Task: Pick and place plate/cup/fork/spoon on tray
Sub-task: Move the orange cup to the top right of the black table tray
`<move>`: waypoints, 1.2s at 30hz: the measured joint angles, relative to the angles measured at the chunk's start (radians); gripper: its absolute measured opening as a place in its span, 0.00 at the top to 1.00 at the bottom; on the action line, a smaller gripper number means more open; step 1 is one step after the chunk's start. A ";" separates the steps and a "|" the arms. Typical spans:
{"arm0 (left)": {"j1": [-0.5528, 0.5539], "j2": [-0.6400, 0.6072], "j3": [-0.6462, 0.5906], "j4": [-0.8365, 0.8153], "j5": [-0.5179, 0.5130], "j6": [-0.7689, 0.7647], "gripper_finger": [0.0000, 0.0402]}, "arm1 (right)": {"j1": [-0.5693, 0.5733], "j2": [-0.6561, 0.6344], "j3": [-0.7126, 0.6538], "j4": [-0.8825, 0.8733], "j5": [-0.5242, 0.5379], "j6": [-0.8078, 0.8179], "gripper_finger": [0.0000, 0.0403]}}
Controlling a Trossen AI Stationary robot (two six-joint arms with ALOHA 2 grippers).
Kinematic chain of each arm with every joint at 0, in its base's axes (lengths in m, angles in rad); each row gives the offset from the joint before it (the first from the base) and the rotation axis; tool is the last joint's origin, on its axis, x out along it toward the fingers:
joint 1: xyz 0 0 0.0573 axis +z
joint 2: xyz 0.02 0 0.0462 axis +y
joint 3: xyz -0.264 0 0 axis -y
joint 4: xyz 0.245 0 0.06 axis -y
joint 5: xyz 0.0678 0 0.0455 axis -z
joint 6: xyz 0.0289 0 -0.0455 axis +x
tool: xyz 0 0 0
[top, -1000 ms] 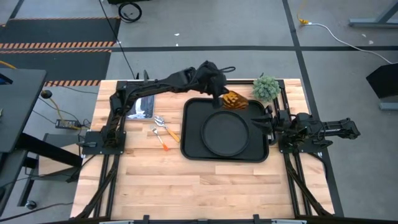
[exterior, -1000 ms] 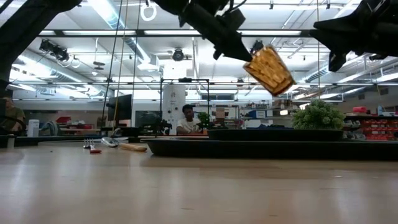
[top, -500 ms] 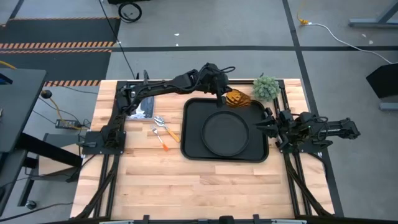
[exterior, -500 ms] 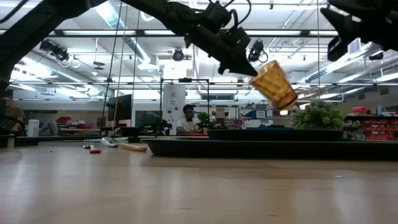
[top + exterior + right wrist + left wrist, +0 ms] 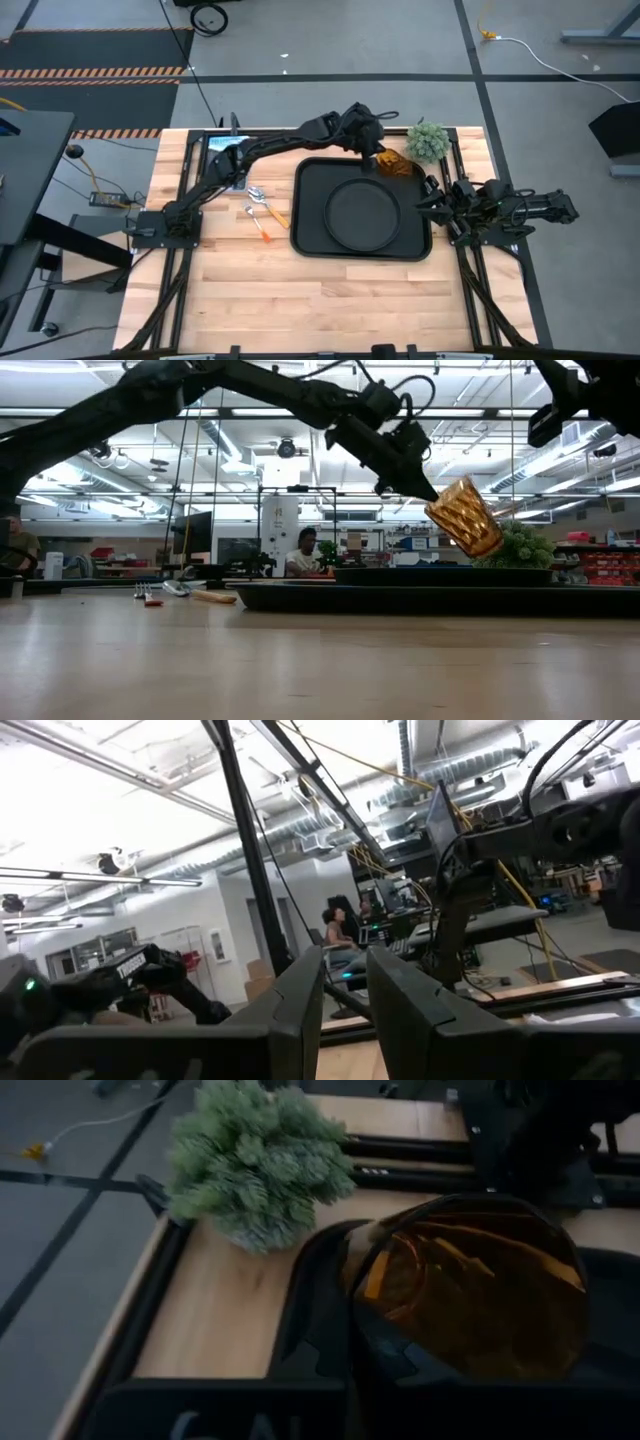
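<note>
The left hand (image 5: 381, 157) grips the cup (image 5: 464, 517) tilted in the air over the tray's (image 5: 306, 215) upper right corner, just left of the plant (image 5: 428, 141), with the plate (image 5: 360, 213) lower left of it, while the right hand (image 5: 428, 204), slightly open, waits at the tray's right edge.

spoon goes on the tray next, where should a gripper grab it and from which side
Grip the spoon from straight above, across the narrow orange handle, with the jaws crosswise to it. It lies flat on the table left of the tray, and the fork lies close beside it.
</note>
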 joint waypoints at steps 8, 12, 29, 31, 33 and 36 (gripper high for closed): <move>-0.011 0.049 0.000 0.047 -0.026 -0.005 0.99 | 0.000 0.000 0.000 -0.010 0.000 -0.005 0.78; -0.015 0.062 0.002 0.055 -0.054 0.030 0.99 | 0.000 0.000 0.000 -0.012 0.003 -0.005 0.78; 0.002 0.077 0.033 -0.085 -0.070 0.054 0.99 | 0.000 0.000 0.000 -0.021 0.024 -0.006 0.78; 0.007 0.076 0.033 -0.084 -0.073 0.055 0.99 | 0.000 0.000 0.000 -0.021 0.024 -0.006 0.78; 0.013 0.074 0.032 -0.097 -0.071 0.055 0.99 | 0.000 0.000 0.000 -0.020 0.024 -0.006 0.78; 0.019 0.071 0.032 -0.104 -0.067 0.056 0.99 | 0.000 0.000 0.000 -0.020 0.025 -0.006 0.78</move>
